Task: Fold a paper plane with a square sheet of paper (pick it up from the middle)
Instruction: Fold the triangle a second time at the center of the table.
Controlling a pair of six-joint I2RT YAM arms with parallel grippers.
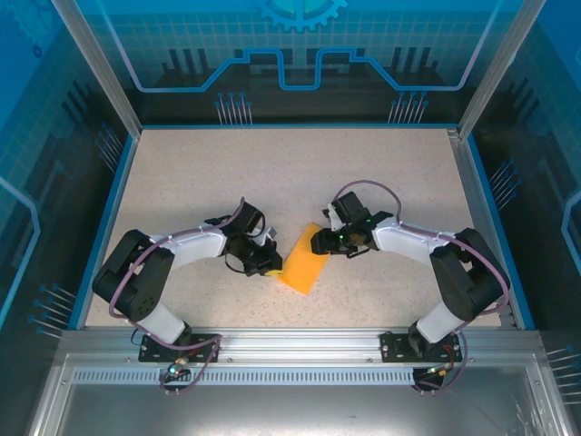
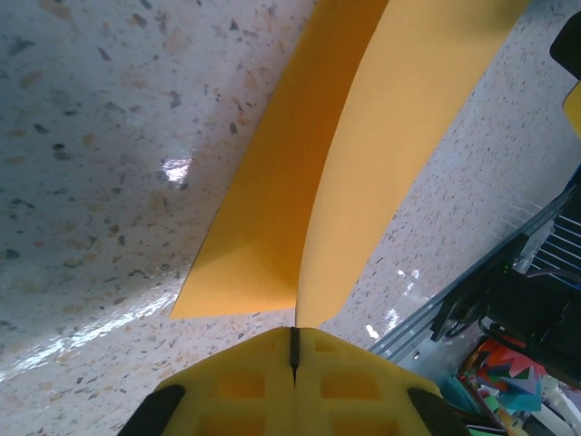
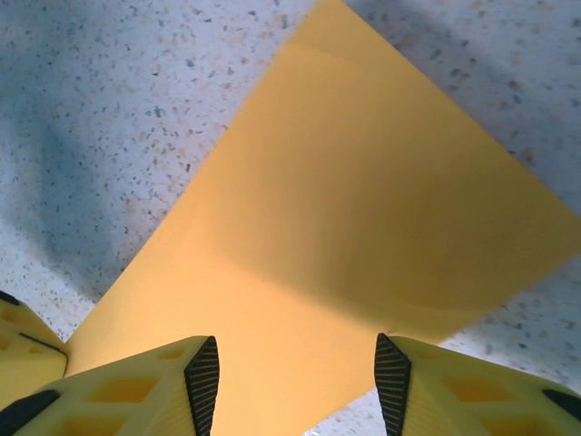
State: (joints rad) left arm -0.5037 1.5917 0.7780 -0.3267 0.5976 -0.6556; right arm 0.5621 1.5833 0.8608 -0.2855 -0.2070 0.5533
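Square sheet of paper (image 1: 304,265), doubled along a crease into a slanted oblong, lies on the speckled worktop (image 1: 290,173) toward its near side, between the left arm (image 1: 186,247) and the right arm (image 1: 413,238). Left jaws are clenched on its near-left edge, two layers fanning away from them. Farther back, right jaws stand released, parted over the paper's far end.

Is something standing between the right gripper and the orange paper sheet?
Nothing visible does. The right gripper hangs open directly over the sheet, with bare paper below its jaws. The left gripper is shut on the sheet at its other side.
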